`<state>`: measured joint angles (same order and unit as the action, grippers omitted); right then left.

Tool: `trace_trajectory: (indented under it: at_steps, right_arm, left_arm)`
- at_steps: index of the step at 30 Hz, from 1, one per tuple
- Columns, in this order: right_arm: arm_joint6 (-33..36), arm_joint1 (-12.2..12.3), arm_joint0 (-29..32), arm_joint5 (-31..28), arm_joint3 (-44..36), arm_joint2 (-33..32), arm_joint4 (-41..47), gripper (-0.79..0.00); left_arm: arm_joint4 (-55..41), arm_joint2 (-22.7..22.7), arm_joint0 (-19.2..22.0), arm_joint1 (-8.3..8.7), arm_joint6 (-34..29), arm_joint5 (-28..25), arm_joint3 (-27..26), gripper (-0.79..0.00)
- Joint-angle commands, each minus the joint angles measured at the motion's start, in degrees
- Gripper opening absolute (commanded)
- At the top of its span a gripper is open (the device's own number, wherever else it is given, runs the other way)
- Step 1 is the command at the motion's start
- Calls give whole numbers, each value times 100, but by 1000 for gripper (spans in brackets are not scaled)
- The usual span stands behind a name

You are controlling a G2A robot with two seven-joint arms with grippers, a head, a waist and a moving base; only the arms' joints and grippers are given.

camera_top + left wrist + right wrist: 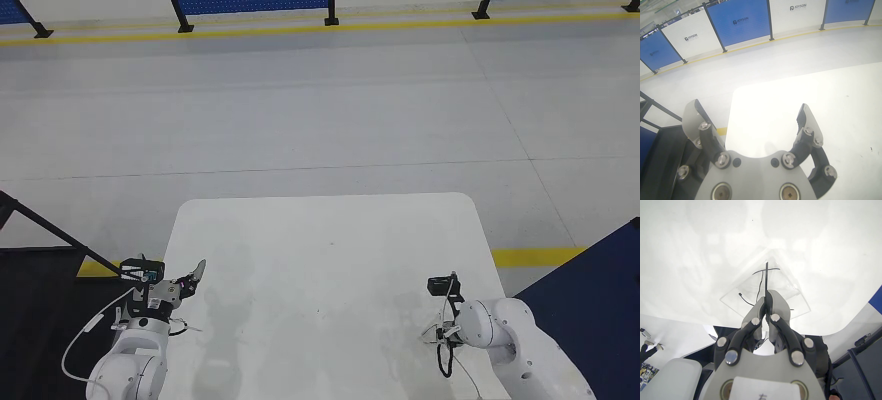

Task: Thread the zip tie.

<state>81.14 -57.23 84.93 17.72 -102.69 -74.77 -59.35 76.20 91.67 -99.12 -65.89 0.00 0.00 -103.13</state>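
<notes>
The right jaws are pressing together on a black zip tie, gripping it near one end. The rest of the strap is sticking straight out past the jaw tips. The strap is reaching over a clear tray that is sitting on the white bench close to the bench's near edge, on the right-hand side. Other black ties are lying loose inside the tray. One is curving across under the far end of the held strap, and another is showing a small head at the tray's side. Whether the held strap is touching the tray floor or the curved tie below it cannot be told.

The left jaws are standing wide apart and holding nothing. They are hanging above the bench's left edge toward the near side, well apart from the tray and from the right arm. In the left wrist view the bench's rounded far corner is showing between the two fingers.

Beyond the bench, a pale floor is stretching away to a yellow floor line, and blue and white partition panels are standing behind it
</notes>
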Motion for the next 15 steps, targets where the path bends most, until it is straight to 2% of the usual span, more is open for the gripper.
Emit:
trace_trajectory:
  at_steps: [1, 15]
  right_arm:
    - [-19, 6, 47, -7, -62, -58, -5, -785]
    - [-705, 31, 563, -64, -681, -534, 55, -785]
  left_arm:
    - [0, 0, 0, 0, 0, 0, 0, 0]
    - [0, 0, 0, 0, 0, 0, 0, 0]
